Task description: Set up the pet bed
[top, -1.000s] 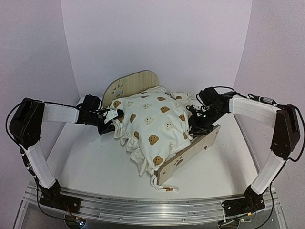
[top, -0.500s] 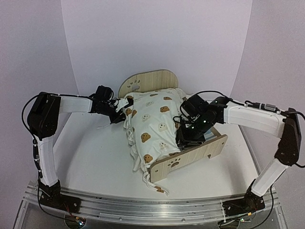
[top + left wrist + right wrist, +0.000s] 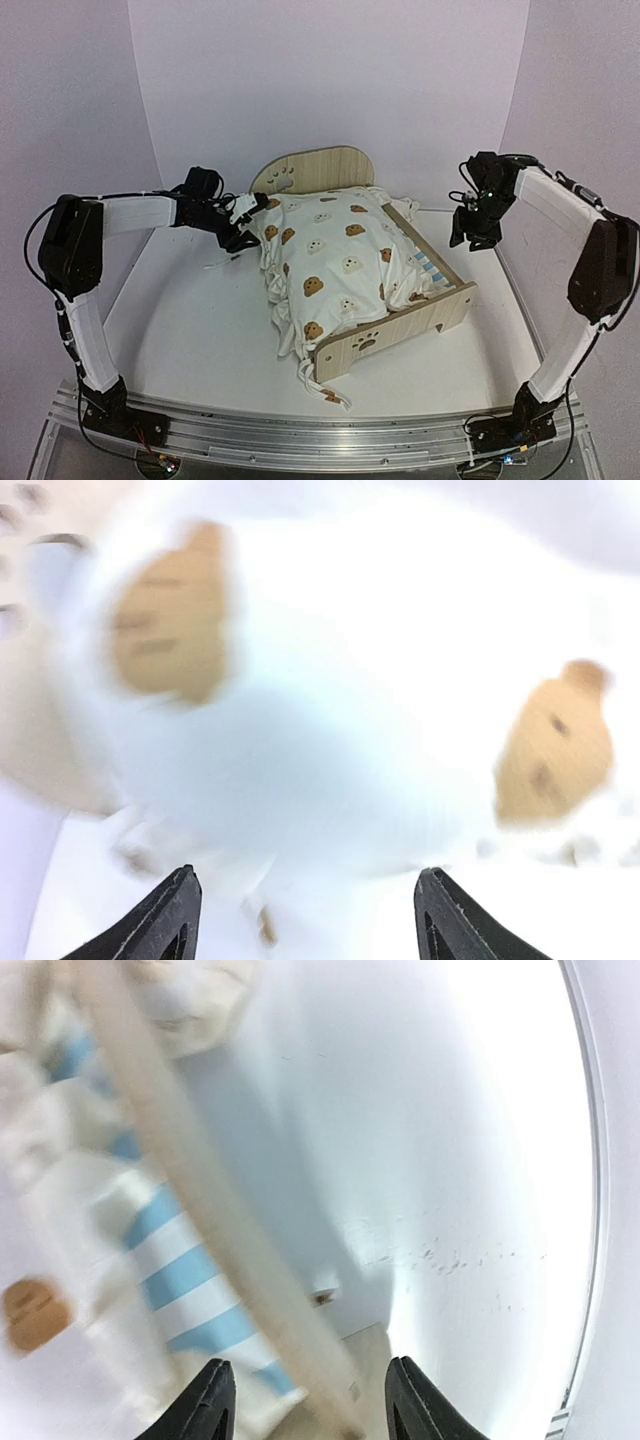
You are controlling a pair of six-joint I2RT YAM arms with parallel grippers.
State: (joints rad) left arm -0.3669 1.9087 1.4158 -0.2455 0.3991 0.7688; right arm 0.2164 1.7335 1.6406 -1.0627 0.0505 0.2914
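Your pet bed (image 3: 400,325) sits angled, bear-print duvet (image 3: 330,250) spilling over its left side, striped base (image 3: 428,266) exposed right; left jaws and right jaws stand apart.

the left arm (image 3: 130,212) and the right arm (image 3: 560,200) wore white covers over their long links, with bulky black joints between. thin black cables (image 3: 66,325) trailed alongside (looping loosely at the elbows). the fingers (image 3: 165,920) were matte black wedges.
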